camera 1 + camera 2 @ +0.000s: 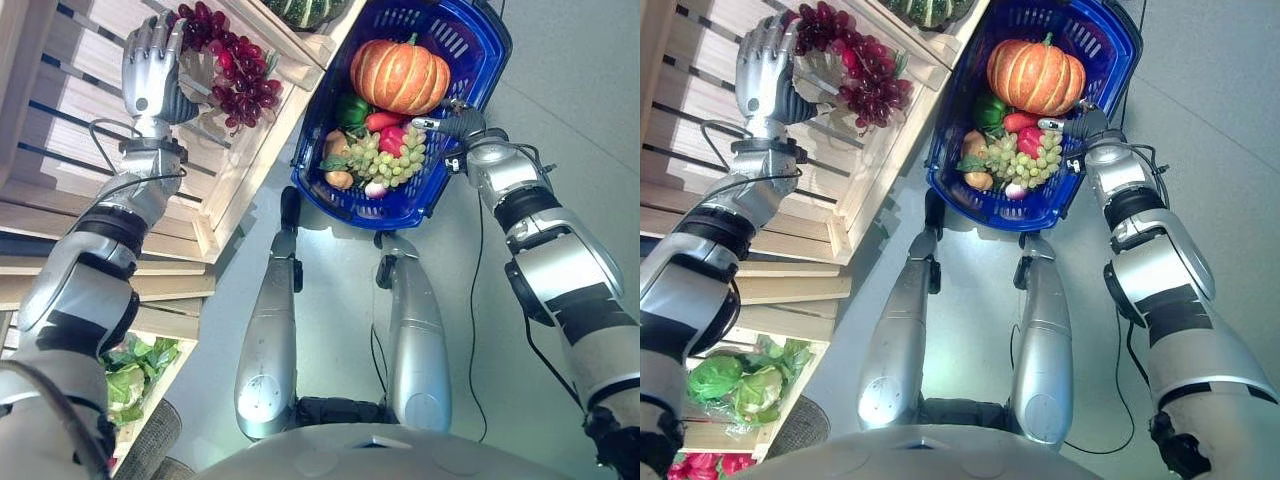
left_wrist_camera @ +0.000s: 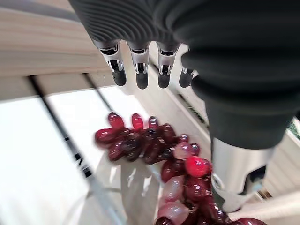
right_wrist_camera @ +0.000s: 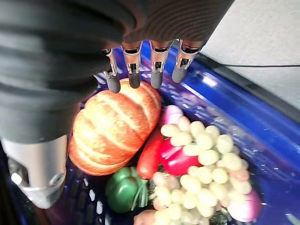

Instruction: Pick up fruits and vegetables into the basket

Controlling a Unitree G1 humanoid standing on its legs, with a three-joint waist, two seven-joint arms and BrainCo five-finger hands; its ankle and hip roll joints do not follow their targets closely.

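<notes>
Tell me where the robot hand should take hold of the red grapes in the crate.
Close round the middle of the red grapes, coming from above where the left robot hand hovers. The bunch lies loose in the wooden crate, open on top, and a little stem shows.

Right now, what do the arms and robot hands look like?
Both arms are silver-grey shells with black bands at the joints and thin black cables looping along the forearms. The left robot hand and right robot hand have silver fingers with dark tips; a dark ribbed cover lines each palm and thumb base.
</notes>
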